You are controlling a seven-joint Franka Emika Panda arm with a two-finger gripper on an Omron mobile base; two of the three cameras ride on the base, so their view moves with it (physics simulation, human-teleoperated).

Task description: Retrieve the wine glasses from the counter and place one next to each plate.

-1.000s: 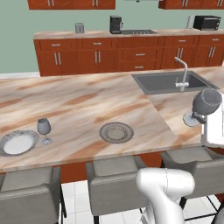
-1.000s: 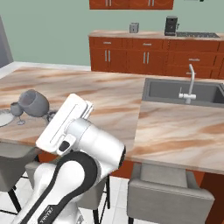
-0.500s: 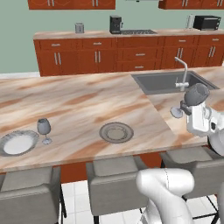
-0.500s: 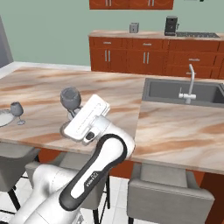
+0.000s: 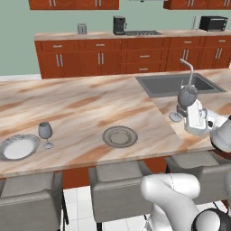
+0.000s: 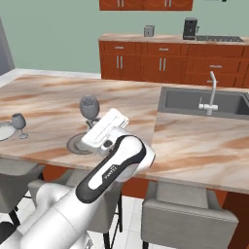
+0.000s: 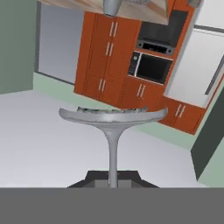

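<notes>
- Marbled beige island counter [image 5: 85, 108] with brown streaks carries the place settings; a steel sink [image 5: 178, 84] with a faucet [image 5: 189, 72] is let into its far right part, and grey stools [image 5: 118, 178] stand along the near edge.
- Carried wine glass [image 5: 186, 97]: held clear of the counter, bowl uppermost and somewhat tilted, just in front of the sink. In the hand view its stem [image 7: 113, 153] runs down between the finger tips and its round foot [image 7: 113, 114] spreads above them.
- Gripper [image 5: 184, 109]: closed on that stem, as far as the hand view lets me judge; the jaws sit tight to either side of it.
- Greyish-tan plate [image 5: 119, 136]: lies left of the sink near the front edge, with no glass beside it. The carried glass is well apart from it in the left base view.
- White plate [image 5: 19, 147]: farther left again from the sink, at the counter's front edge.
- Placed wine glass [image 5: 44, 131]: upright, just beside the white plate on its sink side.
- Assessment: one setting appears complete. The second glass is picked up but not yet set down.
- Remaining, in my judgement: carry it leftward from the sink to the greyish-tan plate, stand it on its foot beside the rim, release.
</notes>
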